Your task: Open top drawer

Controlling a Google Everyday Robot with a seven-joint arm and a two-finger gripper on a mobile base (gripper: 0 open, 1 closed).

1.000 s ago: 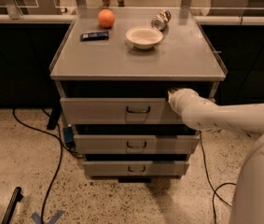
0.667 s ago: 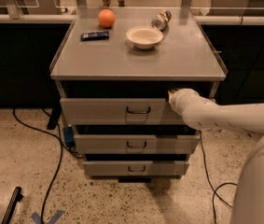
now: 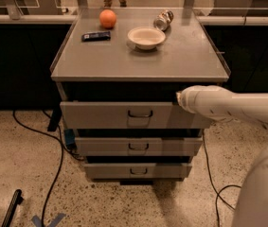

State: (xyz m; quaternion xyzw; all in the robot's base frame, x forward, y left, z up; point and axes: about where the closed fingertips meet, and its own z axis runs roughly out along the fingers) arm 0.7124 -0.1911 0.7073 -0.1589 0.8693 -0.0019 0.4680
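The grey metal cabinet carries a flat surface (image 3: 138, 65) and three stacked drawers, and stands on a speckled floor (image 3: 20, 150).

The robot's white body (image 3: 261, 188) fills the lower right corner. Its arm (image 3: 237, 105) reaches in from the right edge, level with the top drawer.

The top drawer (image 3: 100, 115) is the widest of the three. It sits directly under the surface, with a dark band showing above its front panel. Compared with the earlier frames, the panel has come out slightly.

The middle drawer (image 3: 105, 146) and the bottom drawer (image 3: 110, 170) lie below it, each narrower than the one above.

The pincer (image 3: 180, 98) is at the arm's tip, against the upper right part of the top drawer's front and well right of the handle (image 3: 140, 113). Its position nearly matches that of one second ago. Whether it is released or clenched cannot be told.

On the surface stand a white bowl (image 3: 146, 37), an orange (image 3: 107, 18), a can (image 3: 163, 19) lying on its side, and a dark flat packet (image 3: 96, 36), all placed as before.

A black cable (image 3: 53, 174) runs across the floor at the left.
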